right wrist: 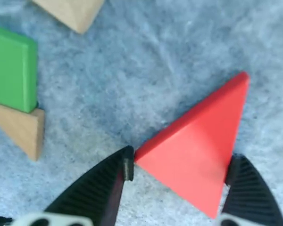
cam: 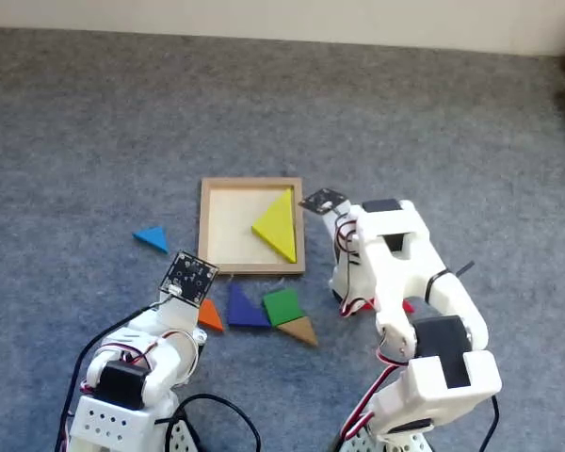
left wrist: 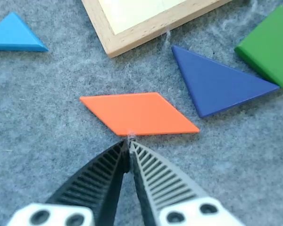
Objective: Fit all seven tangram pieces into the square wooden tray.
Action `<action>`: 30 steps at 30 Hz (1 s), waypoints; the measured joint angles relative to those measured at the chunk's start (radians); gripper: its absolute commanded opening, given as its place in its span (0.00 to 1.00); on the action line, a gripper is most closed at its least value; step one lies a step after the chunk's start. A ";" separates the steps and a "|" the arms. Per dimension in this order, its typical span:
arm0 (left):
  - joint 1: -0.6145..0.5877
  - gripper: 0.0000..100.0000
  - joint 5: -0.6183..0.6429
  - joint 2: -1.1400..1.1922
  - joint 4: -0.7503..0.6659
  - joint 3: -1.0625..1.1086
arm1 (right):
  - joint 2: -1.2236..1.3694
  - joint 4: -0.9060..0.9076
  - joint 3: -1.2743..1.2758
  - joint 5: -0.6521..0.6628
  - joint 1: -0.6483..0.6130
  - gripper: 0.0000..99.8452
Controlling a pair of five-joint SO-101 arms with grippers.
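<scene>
The square wooden tray point(cam: 205, 226) holds a yellow triangle point(cam: 278, 226). In front of it on the carpet lie an orange parallelogram point(left wrist: 139, 113), a dark blue triangle point(left wrist: 214, 82), a green square point(left wrist: 269, 44) and a tan triangle point(cam: 299, 330). A light blue triangle point(cam: 152, 238) lies left of the tray. My left gripper point(left wrist: 128, 141) is shut and empty, its tips touching the parallelogram's near edge. My right gripper point(right wrist: 179, 167) sits right of the green square, shut on a red triangle point(right wrist: 198, 146), one finger on each side.
Grey carpet surrounds the tray, with open room behind it and to both sides. A tan wooden piece point(right wrist: 21, 129) lies against the green square point(right wrist: 9, 70), a short way from the red triangle.
</scene>
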 measured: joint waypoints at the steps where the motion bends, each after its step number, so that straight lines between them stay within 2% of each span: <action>1: 0.000 0.01 0.000 0.000 0.000 0.000 | 0.000 0.000 0.000 0.003 0.000 0.28; 8: 0.000 0.01 0.000 0.000 0.000 0.000 | 0.000 0.000 -0.012 0.005 0.011 0.16; 23: 0.000 0.01 0.000 0.000 0.000 0.000 | -0.049 0.133 -0.072 0.009 0.009 0.16; 30: 0.000 0.01 0.000 0.000 0.000 0.000 | -0.161 0.143 -0.089 0.009 -0.071 0.16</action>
